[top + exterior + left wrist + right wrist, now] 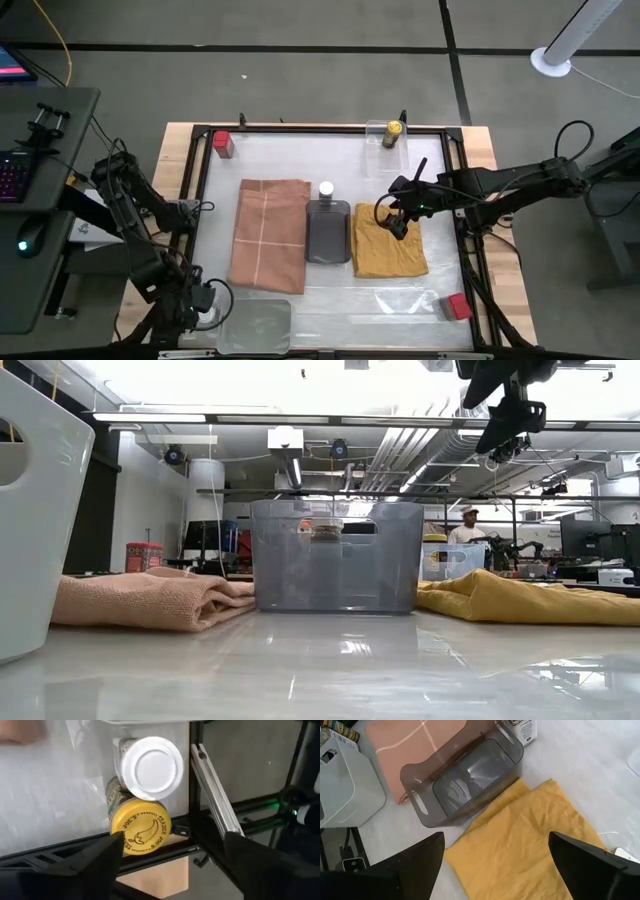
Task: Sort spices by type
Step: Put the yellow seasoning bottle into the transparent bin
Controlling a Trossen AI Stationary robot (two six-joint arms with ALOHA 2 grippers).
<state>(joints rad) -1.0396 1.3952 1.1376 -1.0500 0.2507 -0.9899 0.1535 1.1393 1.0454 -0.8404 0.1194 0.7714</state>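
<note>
Yellow round cap (140, 827) reading "JOE'S" sits touching a white-capped round jar (152, 767), at the table's seven o'clock corner under the left gripper (170, 865), wide open, empty. Right gripper (397, 222) hovers open over the mustard-yellow folded cloth (388, 250).

Open tabletop around the yellow cloth (388, 248); the grey tray (328, 232) blocks its inner side

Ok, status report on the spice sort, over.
Right gripper open above the yellow cloth, empty. Left gripper open over a white-capped jar and yellow-capped jar. Nothing blocking.
</note>
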